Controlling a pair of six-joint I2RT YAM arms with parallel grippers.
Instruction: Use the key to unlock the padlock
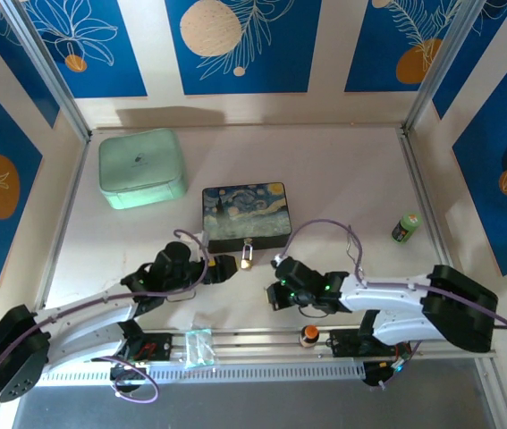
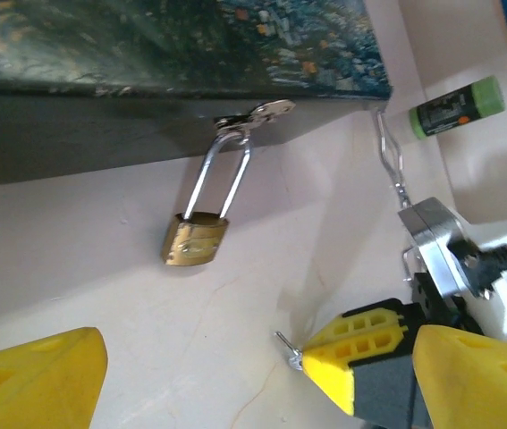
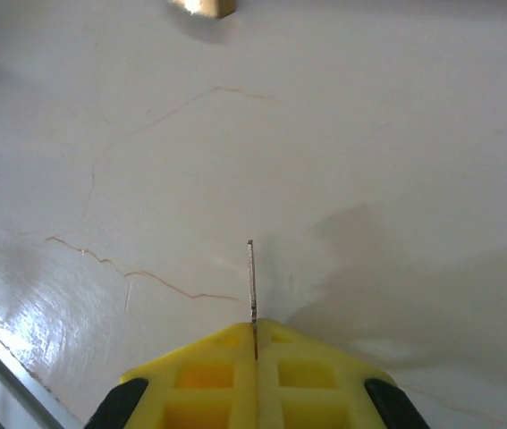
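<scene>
Hovering near the box [image 1: 246,214], your left tool [image 1: 226,266] is gaping empty beside the padlock [image 2: 195,239] hanging on its clasp [image 2: 257,114]. Your right tool [image 3: 255,331] is clamping the key [image 3: 252,281], tip forward. Insertion is coming next, likely needing the padlock steadied and the tip aligned.

Robot lab cell: rail-edged table [image 1: 351,179], blue panels [image 1: 271,71] around (leaf prints).

The scene was brightly, evenly lit. In the right wrist view a white glare lay on the table [image 3: 369,134] at lower left, a soft grey shadow at right; the padlock [image 3: 202,7] at the top edge was blurred.
</scene>
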